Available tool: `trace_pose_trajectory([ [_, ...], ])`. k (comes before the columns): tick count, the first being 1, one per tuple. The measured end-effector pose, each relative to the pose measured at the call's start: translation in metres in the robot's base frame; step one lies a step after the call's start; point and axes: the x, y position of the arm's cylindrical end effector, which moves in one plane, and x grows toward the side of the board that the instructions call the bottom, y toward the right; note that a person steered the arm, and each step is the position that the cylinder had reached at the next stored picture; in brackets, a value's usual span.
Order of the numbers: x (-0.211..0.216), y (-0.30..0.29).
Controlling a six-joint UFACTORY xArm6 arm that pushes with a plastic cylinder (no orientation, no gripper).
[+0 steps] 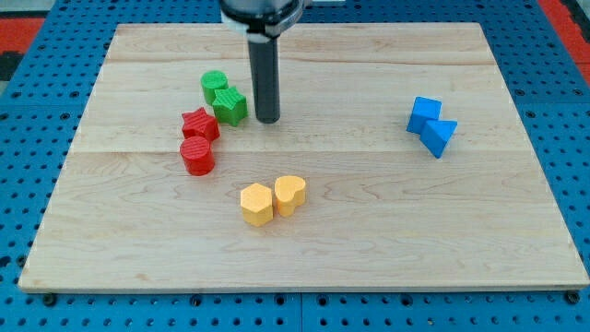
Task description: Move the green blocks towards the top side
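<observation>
- There are no jaws on this arm, so nothing opens, closes or is held; the rod can only push. My tip rests on the tabletop just to the view's right of the green star block, very near it, though whether it touches I cannot tell.
- The green round block sits against the star block on its upper-left side. Both green blocks lie in the upper-left part of the board, with some bare wood between them and the top edge.
- Risk: from this side, a push would likely send the greens leftward, not upward; my tip probably needs to come round below them first.
- Risk: the red star block lies just below the green star block, with the red round block under it, so swinging round could knock the reds.
- Risk: an off-centre push may split the green pair.
- Two yellow blocks near the bottom middle and two blue blocks at the right lie well apart.
- The arm's upper part is cut off at the top; the blue shapes are hard to make out.
</observation>
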Motion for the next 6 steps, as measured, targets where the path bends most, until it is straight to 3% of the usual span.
trace_pose_trajectory([
  [2,-0.022,-0.048],
  [4,-0.065,-0.041],
  [5,-0.043,0.042],
  [6,0.054,0.093],
])
